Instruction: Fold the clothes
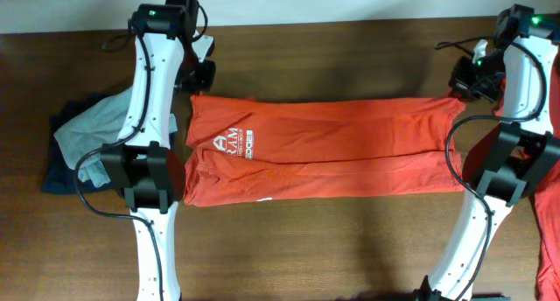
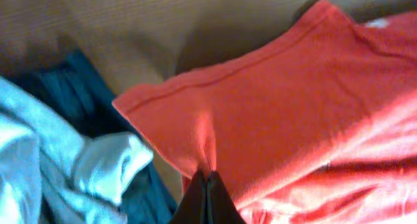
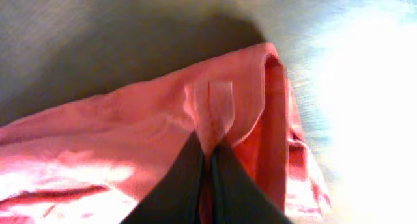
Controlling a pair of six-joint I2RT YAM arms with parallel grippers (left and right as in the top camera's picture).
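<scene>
One of the clothes, a red-orange T-shirt (image 1: 324, 148) with a small white logo (image 1: 231, 143), lies folded lengthwise and stretched across the middle of the table. My left gripper (image 1: 194, 93) is at its far left corner. In the left wrist view that gripper (image 2: 207, 177) is shut on a pinch of the shirt (image 2: 280, 100) near a hemmed edge. My right gripper (image 1: 460, 93) is at the far right corner. In the right wrist view it (image 3: 210, 151) is shut on a fold of the shirt (image 3: 130, 126), with cloth showing between the fingers.
A heap of dark blue and pale grey-blue clothes (image 1: 83, 139) lies left of the left arm, close under the left gripper (image 2: 58, 159). More red-orange cloth (image 1: 549, 213) hangs at the table's right edge. Both arms stand along the shirt's short ends.
</scene>
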